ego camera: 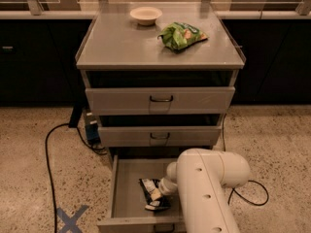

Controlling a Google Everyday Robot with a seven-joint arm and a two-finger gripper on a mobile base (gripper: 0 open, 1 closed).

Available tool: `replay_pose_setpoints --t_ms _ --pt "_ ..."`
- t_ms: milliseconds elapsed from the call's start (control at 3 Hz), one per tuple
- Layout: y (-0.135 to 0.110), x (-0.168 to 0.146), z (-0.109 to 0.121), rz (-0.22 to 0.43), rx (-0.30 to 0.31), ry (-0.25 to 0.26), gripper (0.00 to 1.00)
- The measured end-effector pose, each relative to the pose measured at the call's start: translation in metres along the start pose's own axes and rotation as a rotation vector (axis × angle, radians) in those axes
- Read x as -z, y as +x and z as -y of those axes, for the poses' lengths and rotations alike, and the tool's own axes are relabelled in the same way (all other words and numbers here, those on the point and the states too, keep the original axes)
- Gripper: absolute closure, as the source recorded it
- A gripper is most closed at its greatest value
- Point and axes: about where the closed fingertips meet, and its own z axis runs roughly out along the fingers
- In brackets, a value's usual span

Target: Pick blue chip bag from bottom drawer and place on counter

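The blue chip bag (151, 194) lies in the open bottom drawer (127, 187), near its middle, dark with white patches. My gripper (164, 188) is down inside the drawer at the bag's right edge, mostly hidden behind my white arm (206, 188), which covers the drawer's right half. I cannot tell whether it holds the bag. The counter (121, 45) is the grey top of the cabinet, well above.
On the counter sit a green chip bag (181, 35) at the back right and a white bowl (146, 15) at the back. The two upper drawers are slightly open. A black cable (47, 154) and a blue tape X (70, 220) lie on the floor at left.
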Motion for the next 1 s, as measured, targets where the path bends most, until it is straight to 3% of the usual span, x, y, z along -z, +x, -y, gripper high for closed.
replay_pose_setpoints --t_ms 667,1000 --pt "-0.001 0.003 -0.001 0.000 0.000 0.000 1.00" --pt "0.000 0.023 -0.011 0.052 0.045 -0.025 1.00"
